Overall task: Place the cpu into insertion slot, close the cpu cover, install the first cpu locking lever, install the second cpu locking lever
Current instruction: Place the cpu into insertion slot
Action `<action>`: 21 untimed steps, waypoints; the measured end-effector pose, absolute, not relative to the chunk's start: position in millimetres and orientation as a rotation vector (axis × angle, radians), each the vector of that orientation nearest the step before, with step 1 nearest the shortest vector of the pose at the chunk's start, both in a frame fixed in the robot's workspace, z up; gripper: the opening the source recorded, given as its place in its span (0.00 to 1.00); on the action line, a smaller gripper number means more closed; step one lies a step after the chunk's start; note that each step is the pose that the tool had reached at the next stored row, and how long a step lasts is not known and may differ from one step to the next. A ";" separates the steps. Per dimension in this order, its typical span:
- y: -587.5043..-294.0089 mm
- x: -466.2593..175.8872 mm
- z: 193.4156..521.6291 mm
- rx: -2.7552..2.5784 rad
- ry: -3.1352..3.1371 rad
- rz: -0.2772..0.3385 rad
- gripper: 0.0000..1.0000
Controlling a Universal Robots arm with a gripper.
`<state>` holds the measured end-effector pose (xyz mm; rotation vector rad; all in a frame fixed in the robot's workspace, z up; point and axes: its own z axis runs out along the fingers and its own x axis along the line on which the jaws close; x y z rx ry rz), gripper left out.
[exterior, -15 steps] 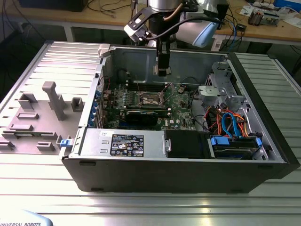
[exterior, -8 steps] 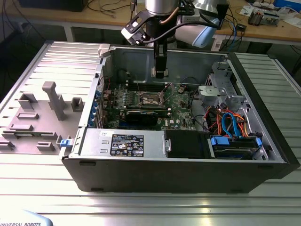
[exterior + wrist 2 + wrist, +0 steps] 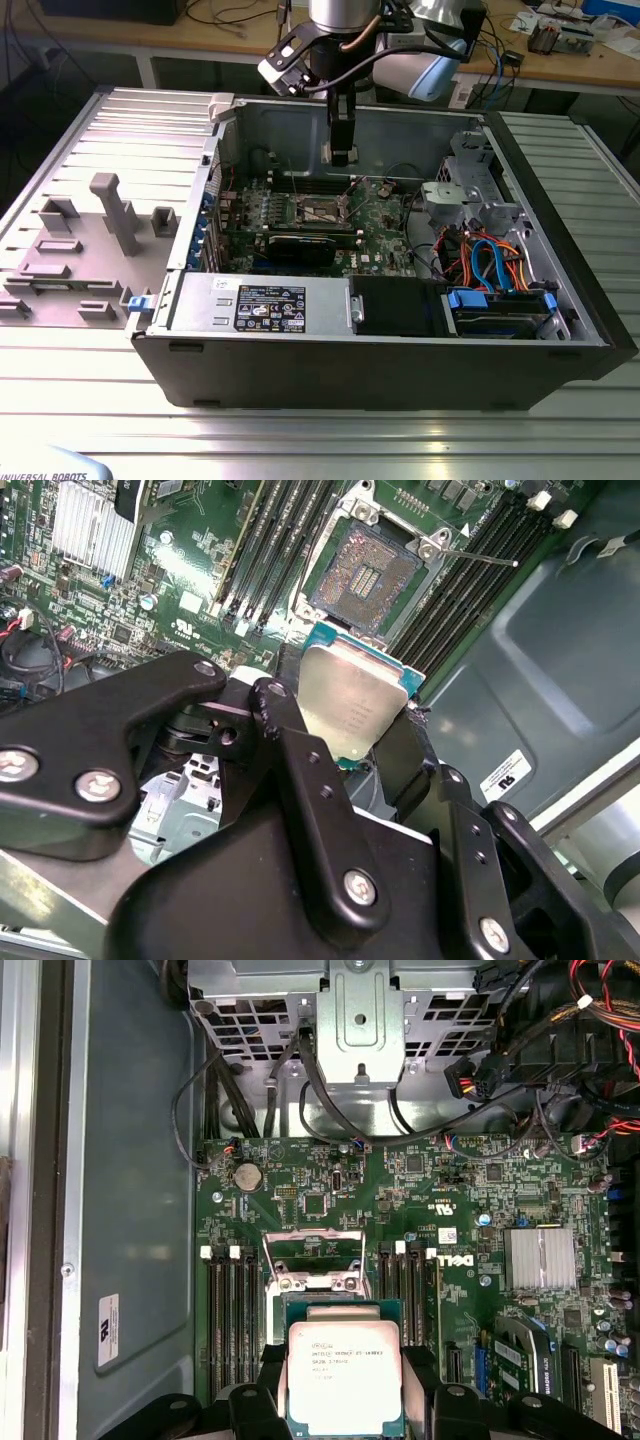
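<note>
My fingers [image 3: 400,755] grip the cpu [image 3: 350,705] near the open socket [image 3: 365,575]; set down crooked, it could bend the pins.

cpu [image 3: 344,1375]: dull silver (green edge) | pincer [image 3: 340,735]: black | insertion slot [image 3: 365,575]: dark, silver-grey rim

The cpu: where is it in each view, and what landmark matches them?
Exterior view: hidden in the hand, above the insertion slot.
Second wrist view: the cpu gripped in the hand, apart from the open slot.
First wrist view: gripped, silver top facing the camera.
Shared landmark: the black memory slots.
</note>
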<state>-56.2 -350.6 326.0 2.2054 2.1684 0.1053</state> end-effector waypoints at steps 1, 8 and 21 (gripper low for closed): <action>-350.6 -56.2 325.1 2.206 2.168 0.106 0.54; -350.4 -59.3 311.7 2.206 2.168 0.105 0.54; -350.3 -59.9 309.3 2.205 2.168 0.105 0.54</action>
